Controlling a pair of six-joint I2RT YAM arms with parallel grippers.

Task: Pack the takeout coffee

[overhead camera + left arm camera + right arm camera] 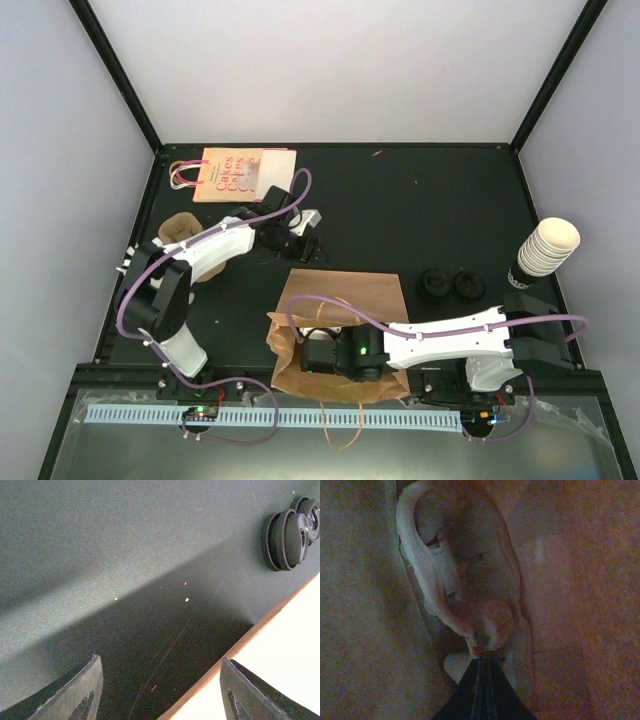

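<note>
The black table (420,200) fills the middle of the overhead view. Its biggest item is a brown paper bag (355,295) standing upright at lower centre, its open mouth facing up and one looped handle hanging past the table's near edge. What is in the bag can only partly be made out: the right wrist view is dim and brown all round and shows only the curved pale rim of a pulp cup tray and some rounded pale shapes too murky to name. Where the takeout coffee is cannot be told from these views.

At the upper left a printed paper bag (235,172) with red lettering lies flat against the table's far edge. Just below it sit brown pulp cup trays (180,230), partly behind the left arm. At the right edge, a nested stack of lidless cream cups (548,248) lies tilted. Between it and the brown bag rest two black lids (435,285) side by side.

The right gripper (480,655) reaches down inside the brown bag, jaws pressed together, the tips at the pale rim of the pulp tray. The left gripper (160,667), left of centre, hangs over bare table with its jaws apart and nothing between them.
</note>
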